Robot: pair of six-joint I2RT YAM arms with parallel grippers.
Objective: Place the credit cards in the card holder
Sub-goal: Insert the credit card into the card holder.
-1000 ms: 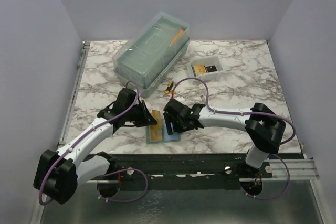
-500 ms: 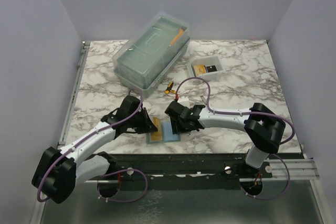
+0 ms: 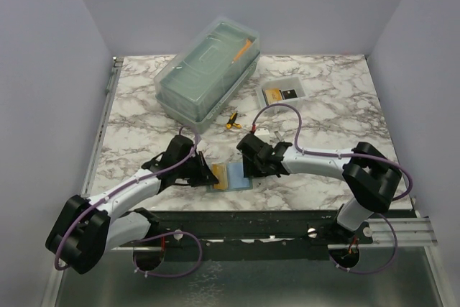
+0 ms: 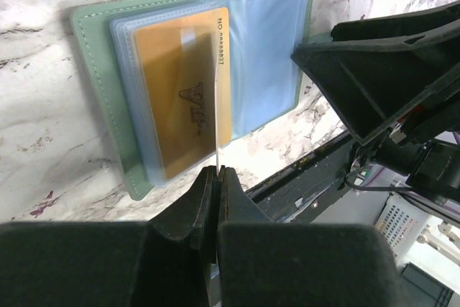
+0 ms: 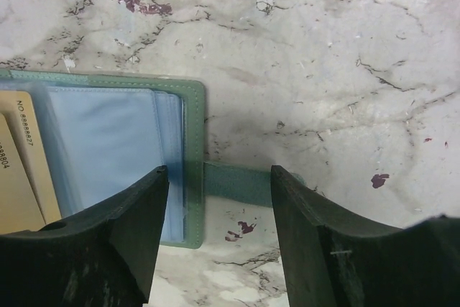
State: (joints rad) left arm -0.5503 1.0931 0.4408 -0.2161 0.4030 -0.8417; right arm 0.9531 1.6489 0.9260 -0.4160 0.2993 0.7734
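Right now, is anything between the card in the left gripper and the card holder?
Nothing visible. The left gripper holds the card edge-on right over the open holder. A gold card lies flat on the holder below it. The right gripper straddles the holder's far edge, off to the side.

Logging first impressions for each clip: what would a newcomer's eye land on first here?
The open grey-green card holder lies at the near edge of the table, a gold card showing in its clear pockets. The left gripper is pinched shut on something thin seen edge-on above it, while the right gripper straddles the holder's strap with jaws apart. Behind sits a large translucent box.
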